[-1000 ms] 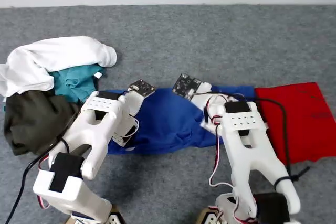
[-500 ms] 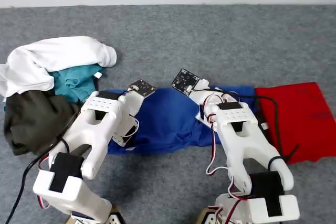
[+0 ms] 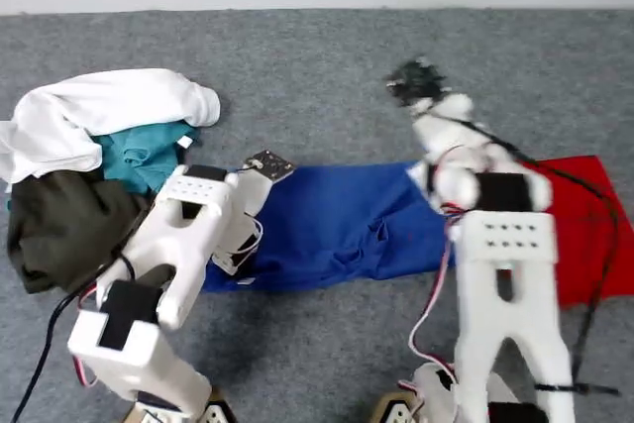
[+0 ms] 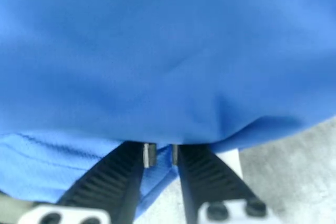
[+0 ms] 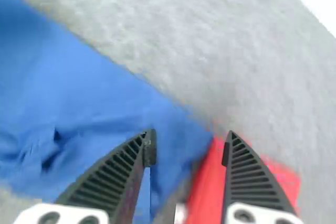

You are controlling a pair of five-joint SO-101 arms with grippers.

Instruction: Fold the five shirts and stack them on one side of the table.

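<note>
A blue shirt [image 3: 337, 220] lies spread across the middle of the grey table, and its right edge meets a red shirt [image 3: 584, 235]. My left gripper [image 4: 161, 155] is down at the blue shirt's left edge, shut on a fold of the blue shirt [image 4: 168, 61]. The left arm [image 3: 188, 235] covers that spot in the high view. My right gripper [image 5: 186, 148] hangs open in the air over the seam between the blue shirt [image 5: 68, 108] and the red shirt [image 5: 210, 192], holding nothing. The right arm [image 3: 500, 245] stands raised at the right.
At the left sits a heap of a white shirt [image 3: 109, 106], a teal shirt [image 3: 144, 156] and a dark olive shirt [image 3: 59, 220]. Bare grey table [image 3: 317, 76] stretches behind the blue shirt and along the front edge.
My right arm has lifted off the blue shirt and swung up and to the right. The blue shirt's right part now lies flatter against the red one. The left arm has stayed put.
</note>
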